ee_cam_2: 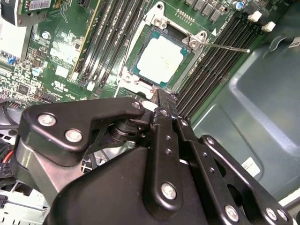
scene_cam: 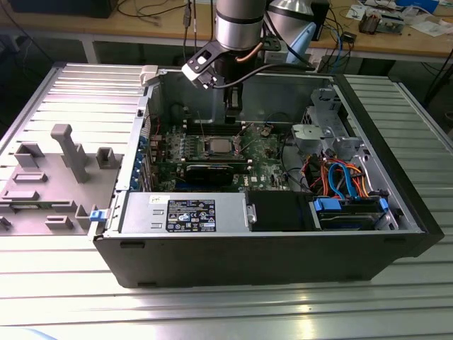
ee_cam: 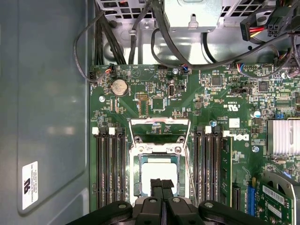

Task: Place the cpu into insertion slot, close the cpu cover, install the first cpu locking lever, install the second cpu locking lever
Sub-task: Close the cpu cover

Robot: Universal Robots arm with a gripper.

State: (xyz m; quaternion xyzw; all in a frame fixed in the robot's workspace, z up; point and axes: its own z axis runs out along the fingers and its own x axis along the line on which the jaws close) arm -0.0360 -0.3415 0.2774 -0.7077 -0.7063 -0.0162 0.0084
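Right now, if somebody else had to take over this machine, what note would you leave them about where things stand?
End effector: shut, holding nothing, poised close over the insertion slot at the edge on the cover's side.
Cpu: already seated flat in the slot.
Cpu cover: tilted up and open at that same edge of the slot, not over the chip.
Locking lever: one thin rod sticks out free beside the slot, unlatched.
Done: cpu placed.
Left: cover not yet closed, neither lever latched.
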